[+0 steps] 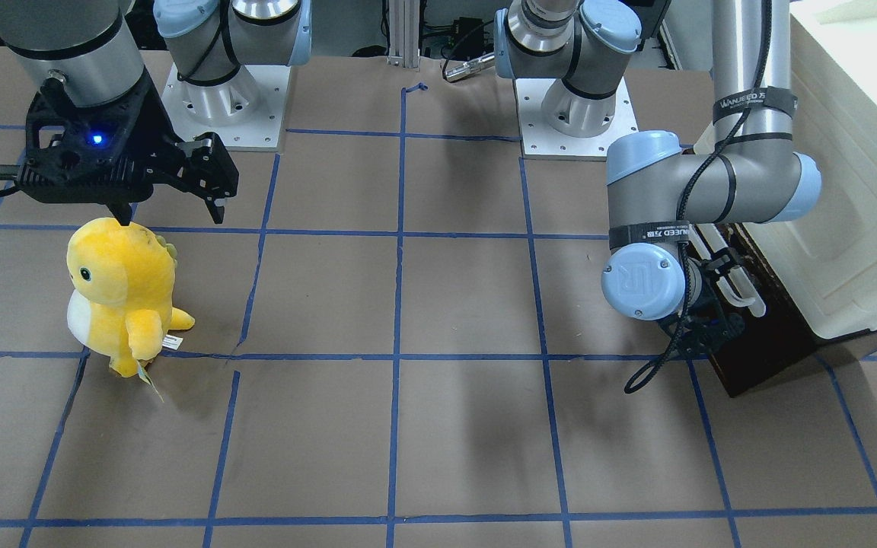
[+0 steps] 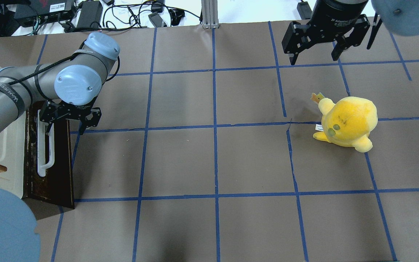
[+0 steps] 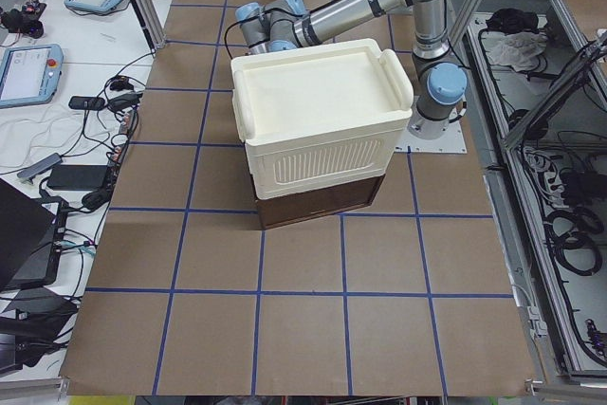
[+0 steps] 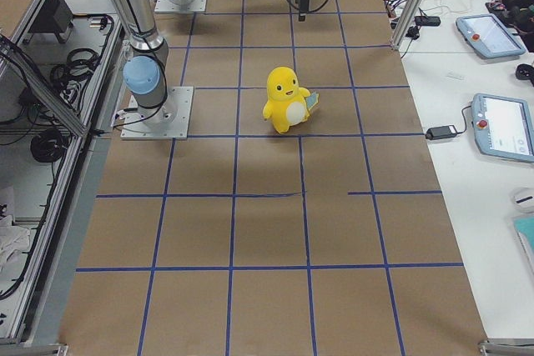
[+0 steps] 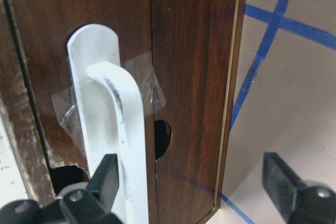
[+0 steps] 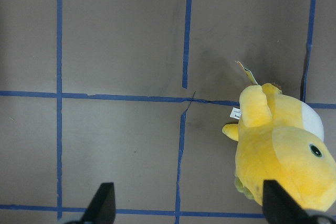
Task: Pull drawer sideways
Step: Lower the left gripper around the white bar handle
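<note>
The dark brown drawer (image 2: 55,163) sits under the cream-white cabinet (image 2: 2,145) at the table's left end, its long white bar handle (image 2: 44,149) facing the table. It also shows in the front view (image 1: 758,358) and the left wrist view (image 5: 194,51). My left gripper (image 2: 67,120) is open at the handle's far end. In the left wrist view (image 5: 194,187) one finger (image 5: 105,182) is right beside the handle (image 5: 115,129) and the other (image 5: 283,187) is past the drawer's side edge, over the table. My right gripper (image 2: 315,54) is open and empty, far from the drawer.
A yellow plush toy (image 2: 347,122) stands on the table's right half, just below my right gripper (image 1: 172,202) in the front view. The brown table (image 2: 213,163) carries a blue tape grid. Cables and devices lie beyond the far edge.
</note>
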Action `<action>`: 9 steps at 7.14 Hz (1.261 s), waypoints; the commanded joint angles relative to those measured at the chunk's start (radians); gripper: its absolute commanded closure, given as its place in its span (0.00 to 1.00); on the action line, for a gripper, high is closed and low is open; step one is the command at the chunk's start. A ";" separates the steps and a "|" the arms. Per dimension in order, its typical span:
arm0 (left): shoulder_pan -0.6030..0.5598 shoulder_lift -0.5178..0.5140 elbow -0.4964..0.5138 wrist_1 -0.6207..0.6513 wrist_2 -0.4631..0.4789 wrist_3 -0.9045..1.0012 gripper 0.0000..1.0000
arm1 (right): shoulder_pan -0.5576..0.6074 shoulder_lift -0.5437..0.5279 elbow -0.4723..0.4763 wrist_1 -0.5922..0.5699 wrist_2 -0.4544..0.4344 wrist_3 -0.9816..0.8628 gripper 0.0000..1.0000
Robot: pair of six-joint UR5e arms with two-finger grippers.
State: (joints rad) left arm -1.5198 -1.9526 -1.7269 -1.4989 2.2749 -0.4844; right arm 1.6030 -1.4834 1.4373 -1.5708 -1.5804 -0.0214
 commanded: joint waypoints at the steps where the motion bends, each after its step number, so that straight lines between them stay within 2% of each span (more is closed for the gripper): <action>1: 0.000 0.004 -0.002 -0.009 0.005 0.001 0.07 | 0.000 0.000 0.000 0.000 -0.001 -0.002 0.00; 3: 0.000 0.012 -0.022 -0.014 0.000 -0.009 0.09 | 0.000 0.000 0.000 0.000 0.000 0.000 0.00; 5: 0.001 0.021 -0.023 -0.017 0.000 -0.013 0.21 | 0.000 0.000 0.000 0.000 0.000 0.000 0.00; 9: 0.004 0.027 -0.026 -0.038 0.005 -0.016 0.22 | 0.000 0.000 0.000 0.000 -0.001 0.000 0.00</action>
State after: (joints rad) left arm -1.5164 -1.9276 -1.7517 -1.5318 2.2792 -0.4961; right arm 1.6030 -1.4833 1.4374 -1.5708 -1.5803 -0.0223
